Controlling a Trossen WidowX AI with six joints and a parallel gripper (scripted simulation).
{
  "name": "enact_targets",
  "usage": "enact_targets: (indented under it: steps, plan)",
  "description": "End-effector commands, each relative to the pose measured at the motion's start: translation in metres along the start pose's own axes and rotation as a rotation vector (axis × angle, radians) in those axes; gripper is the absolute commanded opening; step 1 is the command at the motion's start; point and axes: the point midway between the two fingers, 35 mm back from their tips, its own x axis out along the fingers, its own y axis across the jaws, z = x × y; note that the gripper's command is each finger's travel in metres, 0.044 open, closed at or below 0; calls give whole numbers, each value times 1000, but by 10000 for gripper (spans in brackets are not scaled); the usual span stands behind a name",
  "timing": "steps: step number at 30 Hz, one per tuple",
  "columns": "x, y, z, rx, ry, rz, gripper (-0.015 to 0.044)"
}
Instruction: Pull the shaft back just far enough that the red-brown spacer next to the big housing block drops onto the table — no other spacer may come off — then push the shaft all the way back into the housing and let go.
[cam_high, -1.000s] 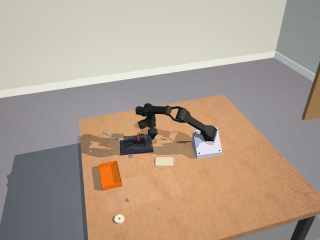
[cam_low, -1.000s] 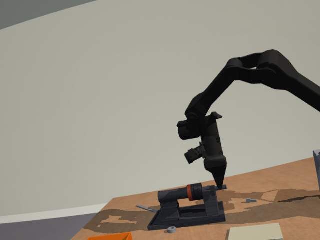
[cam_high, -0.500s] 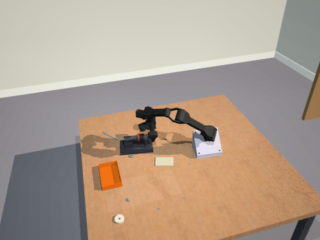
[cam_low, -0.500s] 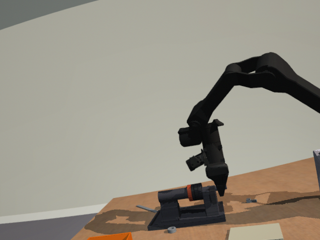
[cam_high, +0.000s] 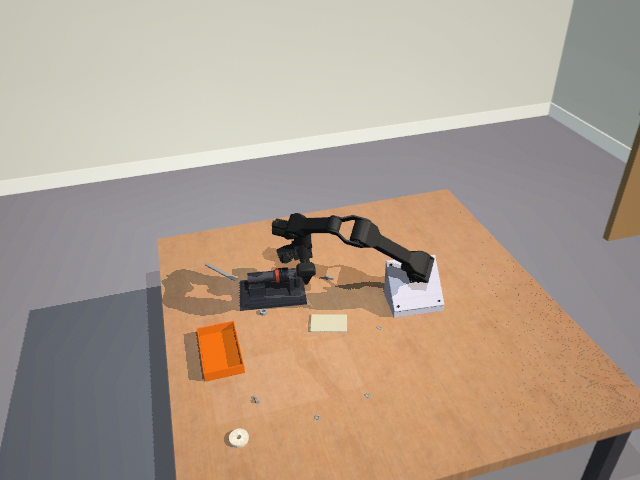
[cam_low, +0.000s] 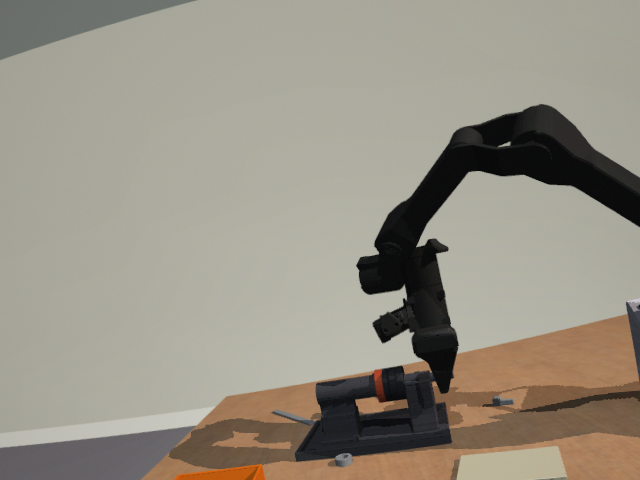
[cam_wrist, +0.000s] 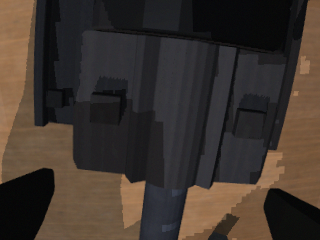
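The red-brown spacer (cam_high: 277, 275) (cam_low: 379, 385) sits on the shaft line against the big dark housing block (cam_low: 343, 390). Dark spacers (cam_low: 393, 383) sit beside it on the side toward the robot's base. The shaft (cam_wrist: 162, 212) runs through the slotted support (cam_low: 423, 408) (cam_wrist: 175, 110) and sticks out at its outer side. My gripper (cam_high: 308, 281) (cam_low: 444, 390) (cam_wrist: 163, 191) is open, pointing down just outside the support. In the wrist view its fingers stand wide, one on each side of the shaft's protruding part, with clear gaps. The shaft's free end is out of the wrist view.
The fixture's base plate (cam_high: 273, 304) (cam_low: 377, 448) lies under the support and housing. An orange bin (cam_high: 219, 348), a cream block (cam_high: 328, 322), a white ring (cam_high: 238, 430), a grey rod (cam_high: 221, 271) and a bolt (cam_low: 502, 400) lie around it. A grey nut (cam_low: 343, 459) lies by the plate.
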Motion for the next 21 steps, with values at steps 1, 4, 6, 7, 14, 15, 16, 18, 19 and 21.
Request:
enact_targets:
  steps: [1,4,6,7,14,15,16,18,19,21]
  plan:
    - [1,0,0,4,-2,4,440]
    - [1,0,0,4,-2,4,440]
    - [1,0,0,4,-2,4,440]
    - [1,0,0,4,-2,4,440]
    - [1,0,0,4,-2,4,440]
    - [1,0,0,4,-2,4,440]
    - [1,0,0,4,-2,4,440]
    - [1,0,0,4,-2,4,440]
    - [1,0,0,4,-2,4,440]
    - [3,0,0,4,-2,4,440]
